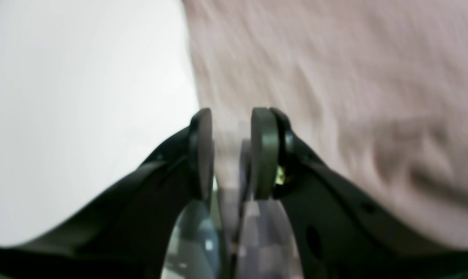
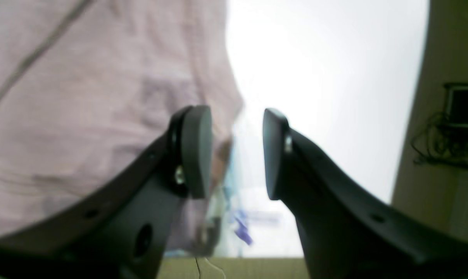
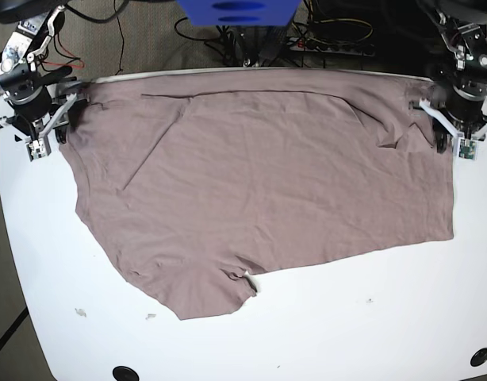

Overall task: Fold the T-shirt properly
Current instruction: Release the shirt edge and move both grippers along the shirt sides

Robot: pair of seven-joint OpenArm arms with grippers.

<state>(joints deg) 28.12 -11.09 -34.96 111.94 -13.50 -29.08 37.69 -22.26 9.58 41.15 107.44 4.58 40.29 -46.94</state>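
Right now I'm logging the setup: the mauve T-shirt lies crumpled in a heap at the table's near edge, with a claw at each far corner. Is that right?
Not quite. The T-shirt is not heaped: the base view shows it spread out flat across the white table. The rest holds: the left claw and right claw sit at its far corners.

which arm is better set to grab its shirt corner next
Left, narrowly. The left gripper has T-shirt fabric showing between its narrowly parted pads. The right gripper stands wider, with cloth only beside one pad and mostly bare table in the gap.
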